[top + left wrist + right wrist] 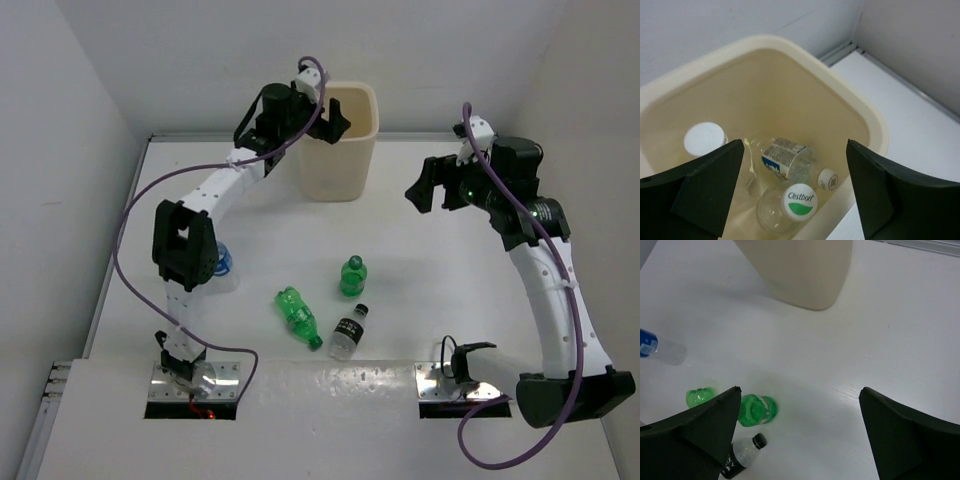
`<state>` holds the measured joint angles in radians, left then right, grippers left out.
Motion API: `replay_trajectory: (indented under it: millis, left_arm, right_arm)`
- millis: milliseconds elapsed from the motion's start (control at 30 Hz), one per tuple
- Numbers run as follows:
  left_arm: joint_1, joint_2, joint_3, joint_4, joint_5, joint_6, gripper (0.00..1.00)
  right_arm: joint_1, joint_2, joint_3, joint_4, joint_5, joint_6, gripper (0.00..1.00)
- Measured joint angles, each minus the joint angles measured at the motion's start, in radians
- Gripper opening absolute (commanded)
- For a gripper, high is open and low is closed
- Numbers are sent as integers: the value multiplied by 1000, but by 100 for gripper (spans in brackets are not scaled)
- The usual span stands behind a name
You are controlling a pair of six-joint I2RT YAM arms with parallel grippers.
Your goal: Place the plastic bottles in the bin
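Observation:
The cream bin (340, 150) stands at the back of the table. My left gripper (325, 112) hangs open above its mouth, with nothing between the jaws. In the left wrist view, the left gripper (796, 146) looks down at several clear bottles lying on the bin's floor (790, 100): one with a green-and-white cap (799, 201), one with a blue-and-white label (784, 157), one with a white cap (704, 139). On the table are an upright green bottle (352, 275), a lying green bottle (298, 315), a dark-labelled clear bottle (350, 332) and a blue-labelled bottle (222, 262). My right gripper (432, 187) hovers open and empty.
The right wrist view shows the bin's outer wall (805, 275) ahead, the two green bottles (756, 410) and the dark-labelled bottle (742, 456) low on the left, and the blue-labelled bottle (655, 347) at the far left. White walls close the table's back and sides.

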<state>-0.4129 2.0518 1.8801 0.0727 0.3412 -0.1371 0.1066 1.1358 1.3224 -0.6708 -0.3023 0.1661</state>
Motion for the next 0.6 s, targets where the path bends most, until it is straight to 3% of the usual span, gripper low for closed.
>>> replay_trajectory:
  millis: [133, 267, 433, 600]
  left_arm:
    - [24, -14, 89, -27, -1, -58, 91]
    - [77, -132, 86, -66, 35, -92, 91]
    - [164, -459, -137, -95, 154, -71, 90]
    - [214, -750, -422, -116, 220, -60, 90]
  right_arm:
    - [4, -23, -91, 2, -83, -39, 97]
    - [50, -58, -222, -39, -161, -128, 92]
    - [177, -159, -360, -138, -212, -296, 74]
    - [397, -234, -399, -245, -161, -355, 77]
